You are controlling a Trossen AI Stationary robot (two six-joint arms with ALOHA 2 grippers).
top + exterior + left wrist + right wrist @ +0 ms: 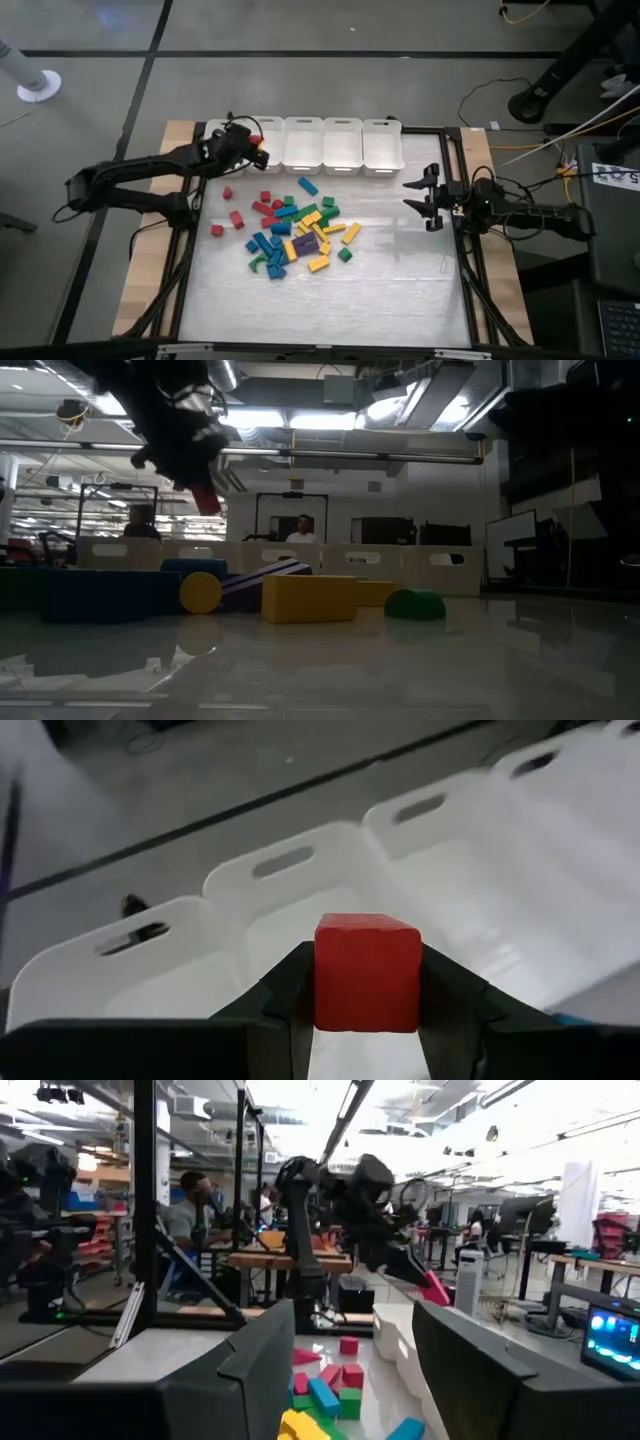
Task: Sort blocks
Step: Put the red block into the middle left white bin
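Note:
My left gripper (256, 148) hangs over the row of white bins (303, 146) at the table's far edge, above the second bin from the left, and is shut on a red cube (366, 972). The low view shows the cube (207, 500) held high above the table. The other blocks (295, 235), red, blue, green, yellow and purple, lie in a loose pile on the middle of the white mat. My right gripper (424, 198) is open and waits over the table's right side, clear of the pile. My left gripper pinches the red cube's two opposite side faces (322, 982) between its two fingers (452, 998). The fingers slant down and toward the far edge. The cube is lifted clear and sticks out past the fingertips, over an open bin (290, 925).
Five white bins stand side by side along the far edge. A few single red blocks (227, 193) lie left of the pile. A dark frame (462, 230) borders the mat. Bare mat (390, 270) lies near and right of the pile. People sit in the room behind (302, 528).

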